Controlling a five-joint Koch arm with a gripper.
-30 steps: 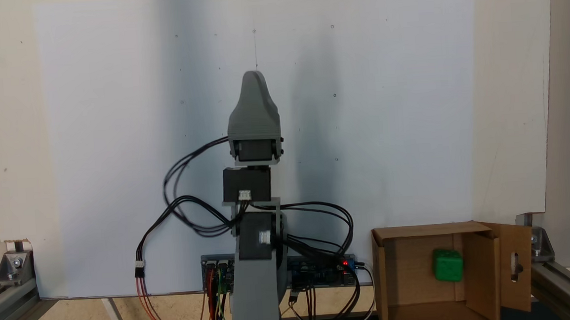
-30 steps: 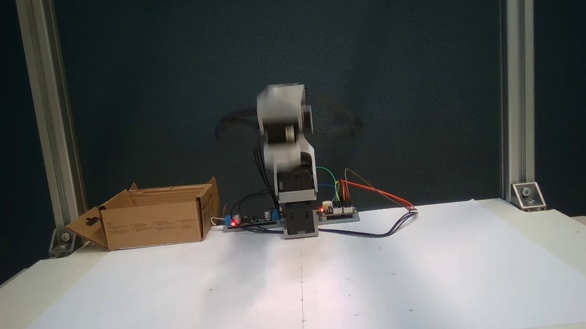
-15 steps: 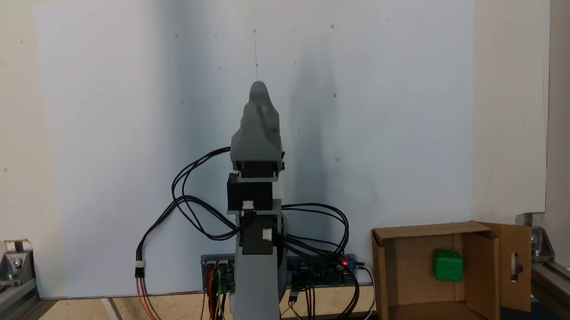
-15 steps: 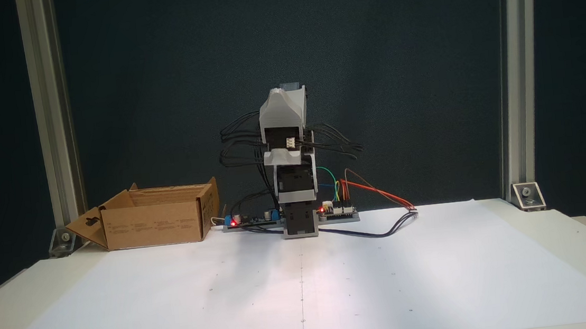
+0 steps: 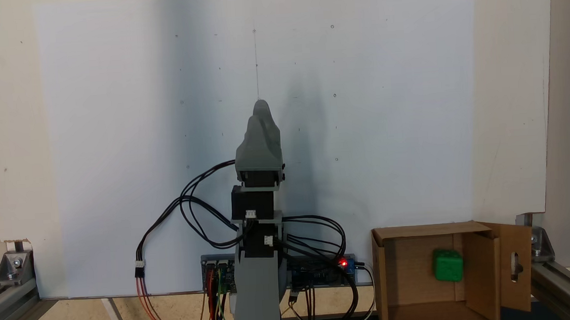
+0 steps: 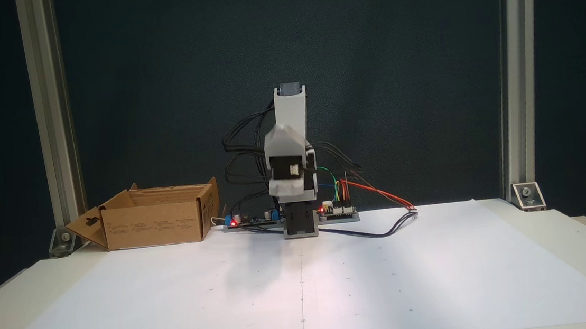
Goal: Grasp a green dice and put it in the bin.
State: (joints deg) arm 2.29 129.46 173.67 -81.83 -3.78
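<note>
1. Sitting inside the bin (image 5: 420, 275), the green dice (image 5: 448, 265) rests on the box floor, close to the inner flap on the right as seen in the fixed view from above.
2. Bin is brown corrugated cardboard, flaps open; one flap with an oblong slot (image 5: 516, 263) sticks out on its right side in that view. The other fixed view shows the same bin (image 6: 154, 219) at the left rear of the table, slotted flap (image 6: 86, 230) splayed to the left; dice hidden by the box wall there.
3. Gripper (image 5: 261, 113) is folded in over the arm's base, tips pointing up-frame along the centre line of the white paper sheet (image 5: 115, 140). Its jaws overlap, one behind the other, so can't tell if they are apart or together. Nothing visible between them.
4. Front fixed view: gripper (image 6: 287, 183) points up, slightly blurred, jaw gap not readable.
5. Gripper is well apart from bin and dice.
6. Black cables (image 5: 194, 220) loop off the arm's left side; red/orange wires (image 5: 148, 307) run down to the circuit boards (image 5: 321, 271) at the base, two red LEDs lit.
7. Aluminium frame posts (image 6: 50, 122) stand at the rear corners of the table.
</note>
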